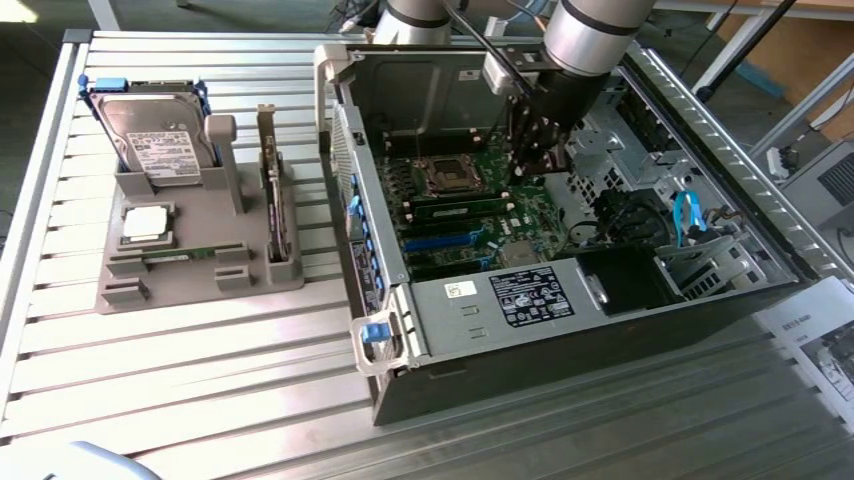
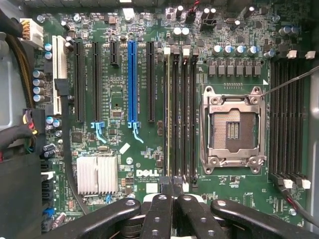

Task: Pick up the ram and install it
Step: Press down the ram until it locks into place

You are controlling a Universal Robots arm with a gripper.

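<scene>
The claw (image 2: 172,191) is clenched with nothing between its fingers, poised over the motherboard (image 2: 124,64) at frame centre. A ram (image 2: 168,114) sits seated in a slot beside the empty processor socket (image 2: 232,129).

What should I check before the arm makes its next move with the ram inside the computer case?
1. Gripper shut: ok, its fingers are together above the memory slots.
2. Ram in a slot: ok, one stick stands in a slot beside the processor socket.
3. Ram pressed fully home, end clips locked: cannot tell.
4. Gripper touching the ram: cannot tell.
5. Second ram in the grey holder: ok, it lies there, outside the computer case.
6. Neighbouring memory slots free: ok, they look empty.
</scene>
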